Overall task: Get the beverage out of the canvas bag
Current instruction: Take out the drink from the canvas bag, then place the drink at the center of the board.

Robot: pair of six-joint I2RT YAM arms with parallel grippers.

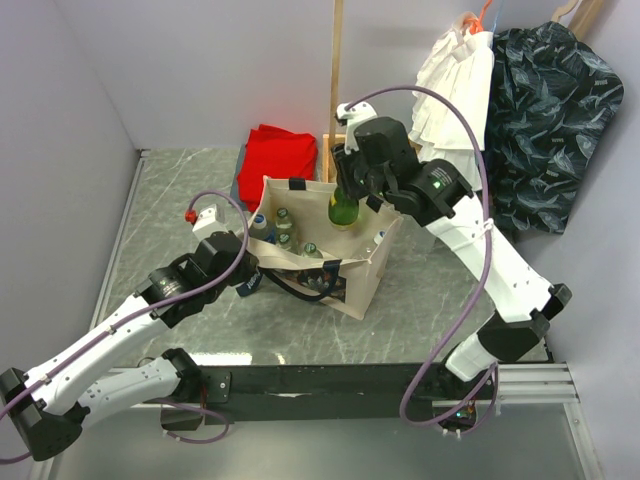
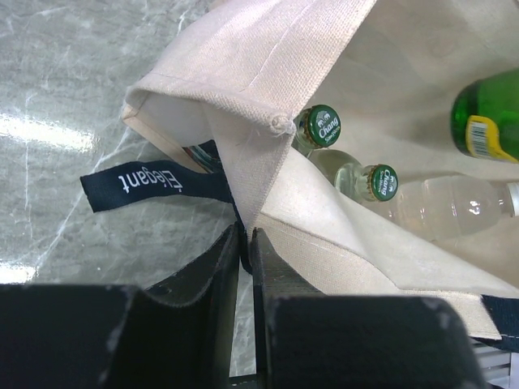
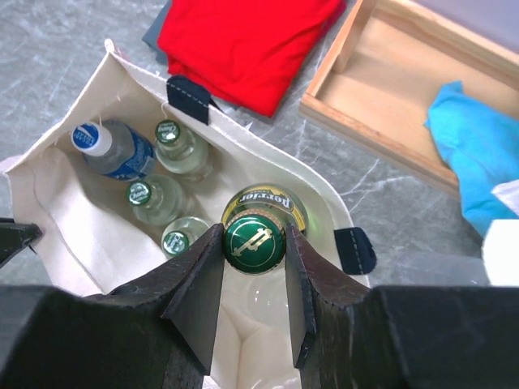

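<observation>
The beige canvas bag (image 1: pixel 368 272) stands open in the middle of the table, with navy handles and a navy tag (image 2: pixel 134 183). My right gripper (image 3: pixel 254 243) is shut on the green cap of a green Perrier bottle (image 1: pixel 343 209). The bottle hangs upright at the bag's mouth near its far right rim, and its base is in view inside the mouth. My left gripper (image 2: pixel 245 237) is shut on the bag's near rim beside the handle, pinching the canvas (image 2: pixel 324 231) between its fingertips. Several other bottles stay inside the bag: clear ones with green caps (image 2: pixel 325 124) and a blue-capped water bottle (image 3: pixel 91 138).
A red folded cloth (image 1: pixel 278 160) lies behind the bag. A wooden tray (image 3: pixel 381 101) holding a blue cloth (image 3: pixel 466 150) sits to the back right. A wooden post (image 1: pixel 337 60) rises there, with a white garment (image 1: pixel 455 80) and a dark one (image 1: pixel 550 120) hanging beside it.
</observation>
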